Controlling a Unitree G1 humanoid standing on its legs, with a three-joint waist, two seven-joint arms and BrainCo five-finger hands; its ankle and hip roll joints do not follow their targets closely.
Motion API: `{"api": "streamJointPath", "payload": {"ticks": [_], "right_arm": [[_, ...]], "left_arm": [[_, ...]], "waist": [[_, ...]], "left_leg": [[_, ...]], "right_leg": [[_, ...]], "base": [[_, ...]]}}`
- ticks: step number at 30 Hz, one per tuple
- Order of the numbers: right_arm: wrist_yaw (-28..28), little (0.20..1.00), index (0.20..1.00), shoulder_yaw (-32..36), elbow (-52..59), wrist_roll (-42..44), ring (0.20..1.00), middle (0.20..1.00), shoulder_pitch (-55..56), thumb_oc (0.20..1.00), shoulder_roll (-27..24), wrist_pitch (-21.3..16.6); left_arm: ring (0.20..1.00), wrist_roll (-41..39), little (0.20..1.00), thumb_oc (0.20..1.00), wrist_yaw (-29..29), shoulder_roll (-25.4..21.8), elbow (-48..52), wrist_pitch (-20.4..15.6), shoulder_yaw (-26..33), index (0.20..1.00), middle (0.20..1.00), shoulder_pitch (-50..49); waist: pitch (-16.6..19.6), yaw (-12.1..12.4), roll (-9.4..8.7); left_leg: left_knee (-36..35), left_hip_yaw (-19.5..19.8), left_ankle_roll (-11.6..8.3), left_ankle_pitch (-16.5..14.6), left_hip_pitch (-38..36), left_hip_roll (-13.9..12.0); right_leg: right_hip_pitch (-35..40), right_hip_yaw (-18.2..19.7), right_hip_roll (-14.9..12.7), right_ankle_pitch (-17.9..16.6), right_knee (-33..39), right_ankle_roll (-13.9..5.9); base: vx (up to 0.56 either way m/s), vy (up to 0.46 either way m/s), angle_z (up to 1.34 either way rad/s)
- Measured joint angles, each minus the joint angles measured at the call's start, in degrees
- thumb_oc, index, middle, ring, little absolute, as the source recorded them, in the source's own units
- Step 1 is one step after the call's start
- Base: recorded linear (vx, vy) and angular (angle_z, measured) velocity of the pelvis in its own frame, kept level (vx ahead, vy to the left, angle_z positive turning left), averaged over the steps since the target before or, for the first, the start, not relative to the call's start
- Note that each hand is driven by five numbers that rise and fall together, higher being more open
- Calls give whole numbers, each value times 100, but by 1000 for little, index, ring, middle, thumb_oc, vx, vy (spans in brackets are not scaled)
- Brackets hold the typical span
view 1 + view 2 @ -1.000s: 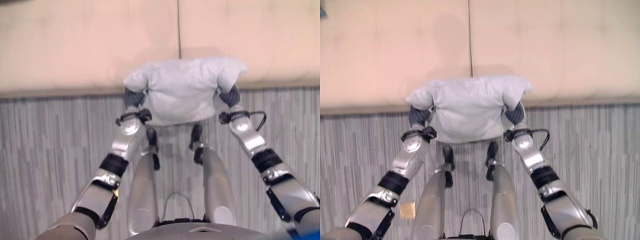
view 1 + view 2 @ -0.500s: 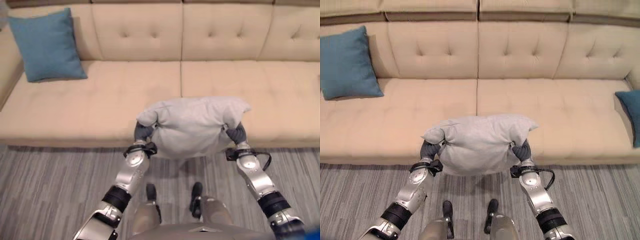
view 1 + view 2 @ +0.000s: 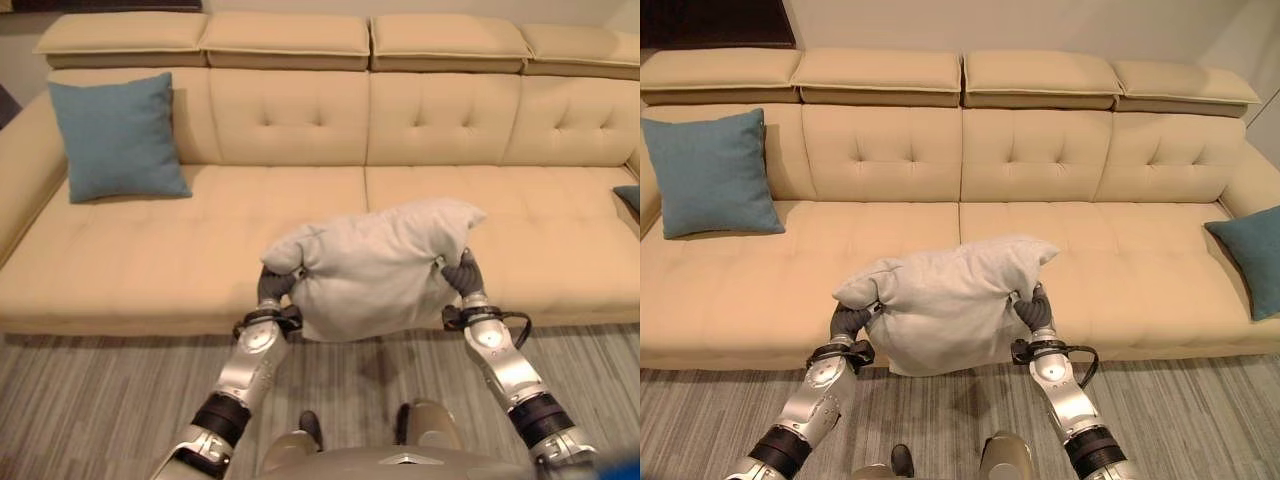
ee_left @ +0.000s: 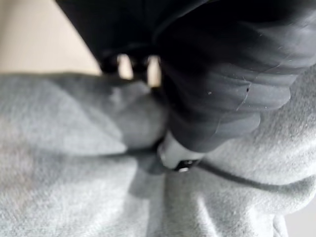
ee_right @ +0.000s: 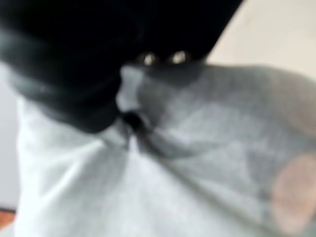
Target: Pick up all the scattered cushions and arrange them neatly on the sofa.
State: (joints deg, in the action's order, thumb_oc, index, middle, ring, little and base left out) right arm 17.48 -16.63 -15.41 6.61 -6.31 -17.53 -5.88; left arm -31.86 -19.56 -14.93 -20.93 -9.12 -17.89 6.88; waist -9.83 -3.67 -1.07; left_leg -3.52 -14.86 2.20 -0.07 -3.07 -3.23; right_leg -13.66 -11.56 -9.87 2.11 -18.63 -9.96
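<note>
Since the earlier frames the camera has tilted up, bringing the whole sofa [image 3: 960,250] into view, and the grey cushion [image 3: 945,305] now hangs higher, in front of the seat's front edge.

The cushion is pale grey, soft and creased, bunched at both ends where it is gripped, with one corner sticking up on the robot's right. The left hand [image 3: 850,322] is clenched into the cushion's left end and the right hand [image 3: 1033,310] into its right end; each wrist view shows cloth gathered against the hand's dark cover. No writing or label can be read. A blue cushion [image 3: 712,172] leans upright against the sofa's left back corner, and another blue cushion [image 3: 1248,260] rests at the right end. Striped grey floor [image 3: 1190,410] lies below the sofa.
</note>
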Motion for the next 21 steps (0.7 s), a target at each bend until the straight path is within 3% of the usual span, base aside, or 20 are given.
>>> {"api": "streamJointPath", "payload": {"ticks": [3, 5, 6, 7, 8, 11, 14, 16, 18, 21], "right_arm": [[-26, 200, 200, -8, -3, 1, 200, 200, 6, 200, 13, 2], [-30, 200, 200, -1, -8, -1, 200, 200, 91, 200, 14, 5], [-42, 200, 200, -1, -12, -2, 200, 200, 138, 200, -4, 6], [-66, 200, 200, 23, -13, -3, 200, 200, 200, 200, -72, 7], [-67, 200, 200, 34, -12, -4, 200, 200, 193, 200, -131, 7], [-88, 200, 200, 163, -6, -1, 200, 200, 198, 200, -204, 7], [-77, 200, 200, 258, 54, 2, 200, 200, 202, 200, -218, 4], [-66, 200, 200, 335, 108, 4, 200, 200, 173, 200, -279, 3], [-47, 200, 200, 373, 83, 5, 200, 200, 159, 200, -299, 2], [-39, 200, 200, 339, -49, 5, 200, 200, 157, 200, -274, 3]], "left_arm": [[200, 0, 200, 200, -4, -12, -6, 8, 27, 200, 200, -6], [200, 0, 200, 200, 2, 33, -5, 24, 21, 200, 200, -95], [200, 0, 200, 200, 5, 69, -5, 25, 21, 200, 200, -164], [200, -1, 200, 200, 37, 107, -3, 23, -6, 200, 200, -262], [200, -4, 200, 200, 79, 177, 1, 21, -3, 200, 200, -287], [200, -13, 200, 200, 144, 263, -2, 22, -18, 200, 200, -276], [200, -13, 200, 200, 172, 332, 2, 22, -27, 200, 200, -244], [200, -7, 200, 200, 209, 331, 5, 22, -120, 200, 200, -149], [200, 0, 200, 200, 209, 335, 4, 31, -196, 200, 200, -140], [200, 1, 200, 200, 204, 315, 1, 112, -207, 200, 200, -158]], "waist": [[34, -30, -74], [59, -98, -195], [83, -110, -214], [147, -132, -119], [175, -116, -56], [165, -119, -162], [183, -67, -127], [168, -122, -152], [124, -120, -229], [97, 98, -224]], "left_leg": [[-65, -7, -4, 28, -2, 133], [-44, 123, -159, -58, -195, 254], [1, 172, -225, -123, -268, 250], [154, 312, -363, -222, -295, 112], [287, 310, -424, -242, -258, -7], [1904, 243, -585, -332, 418, -280], [2422, 262, -749, -447, 602, -559], [2089, 220, -772, -462, 746, -541], [1261, 83, -785, -419, 823, -464], [236, 161, -906, 246, 1074, -567]], "right_leg": [[30, -172, 34, -207, 1328, 18], [250, -150, 67, -524, 1537, 107], [388, -25, 130, -690, 1599, 287], [540, 11, 254, -806, 1636, 519], [624, -66, 350, -747, 1676, 604], [1046, -375, 471, -607, 1978, 871], [1243, -363, 640, -440, 2011, 1111], [1296, -342, 682, -437, 2172, 1136], [1429, -300, 716, -454, 2361, 1118], [1535, -67, 937, -369, 2392, 1142]], "base": [[166, -73, 6], [252, -143, 48], [274, -229, 65], [197, -193, 43], [195, -195, 46], [118, -111, 39], [173, -56, -6], [225, 4, 4], [229, 35, -15], [278, 62, -50]]}}
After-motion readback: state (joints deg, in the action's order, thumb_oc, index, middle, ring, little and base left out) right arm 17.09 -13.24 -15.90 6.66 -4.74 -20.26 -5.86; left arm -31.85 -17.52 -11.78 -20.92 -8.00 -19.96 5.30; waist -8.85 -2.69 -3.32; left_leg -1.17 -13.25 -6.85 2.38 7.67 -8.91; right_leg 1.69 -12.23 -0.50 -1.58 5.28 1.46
